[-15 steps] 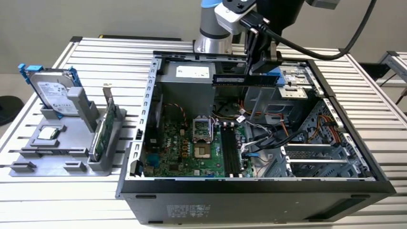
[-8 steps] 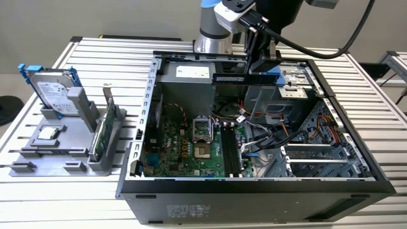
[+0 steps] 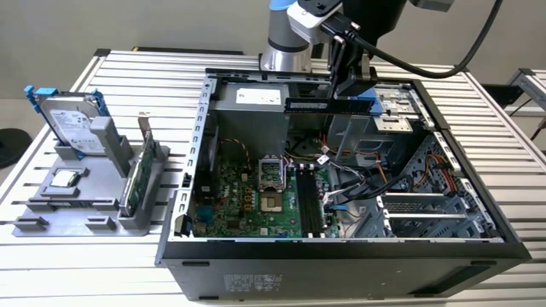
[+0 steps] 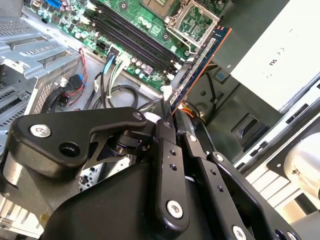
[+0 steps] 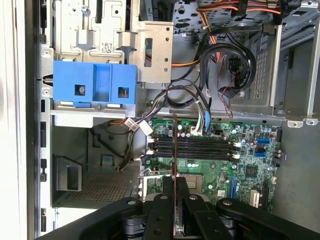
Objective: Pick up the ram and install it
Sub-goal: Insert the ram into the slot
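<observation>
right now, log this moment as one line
gripper: shut on ram | ram: held in air over open computer case | memory slots: ram not seated

text: none legible | hard drive label point(image 3: 75, 125): print too small (power supply sticker point(image 3: 258, 96) likewise)

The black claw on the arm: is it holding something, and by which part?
Yes. The gripper pinches the top edge partway along the ram, a long, thin, dark bluish circuit-board stick; the rest juts out free.
</observation>
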`<state>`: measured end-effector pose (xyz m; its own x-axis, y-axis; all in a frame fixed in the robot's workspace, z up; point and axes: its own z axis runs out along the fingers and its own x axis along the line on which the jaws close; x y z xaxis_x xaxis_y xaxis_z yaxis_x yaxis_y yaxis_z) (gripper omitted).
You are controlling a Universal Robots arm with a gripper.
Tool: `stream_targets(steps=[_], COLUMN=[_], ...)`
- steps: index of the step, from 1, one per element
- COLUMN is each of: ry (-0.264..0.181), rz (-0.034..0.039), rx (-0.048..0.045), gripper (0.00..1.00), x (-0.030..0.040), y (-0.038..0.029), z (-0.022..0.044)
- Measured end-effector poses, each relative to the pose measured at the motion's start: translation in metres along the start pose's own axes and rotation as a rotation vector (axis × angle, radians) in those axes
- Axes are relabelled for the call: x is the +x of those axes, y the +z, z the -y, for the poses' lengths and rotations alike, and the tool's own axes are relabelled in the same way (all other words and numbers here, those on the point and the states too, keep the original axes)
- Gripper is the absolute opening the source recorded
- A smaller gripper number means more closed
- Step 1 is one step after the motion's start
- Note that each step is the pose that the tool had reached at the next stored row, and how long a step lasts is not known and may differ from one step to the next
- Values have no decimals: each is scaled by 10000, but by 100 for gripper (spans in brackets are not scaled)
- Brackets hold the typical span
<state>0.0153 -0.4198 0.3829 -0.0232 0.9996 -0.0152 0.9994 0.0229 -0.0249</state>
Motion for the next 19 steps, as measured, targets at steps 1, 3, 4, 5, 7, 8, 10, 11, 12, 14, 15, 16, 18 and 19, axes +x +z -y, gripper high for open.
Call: stream_targets(steps=[1, 3, 4, 5, 7, 8, 10, 11, 12, 14, 15, 16, 18, 19], ry=[0, 0, 1, 2, 2, 2, 3, 3, 3, 4, 4, 6, 203, 342], rz=[0, 0, 0, -1, 0, 0, 0, -1, 0, -1, 0, 0, -6, -9], rx=[0, 0, 0, 0, 0, 0, 0, 0, 0, 0, 0, 0, 3, 5], gripper=[0, 0, 0, 0, 0, 0, 0, 0, 0, 0, 0, 0, 0, 0], x=[0, 0, 0, 0, 0, 0, 0, 0, 0, 0, 0, 0, 1, 1], y=[0, 0, 0, 0, 0, 0, 0, 0, 0, 0, 0, 0, 1, 0], z=[0, 0, 0, 0, 0, 0, 0, 0, 0, 0, 0, 0, 0, 1])
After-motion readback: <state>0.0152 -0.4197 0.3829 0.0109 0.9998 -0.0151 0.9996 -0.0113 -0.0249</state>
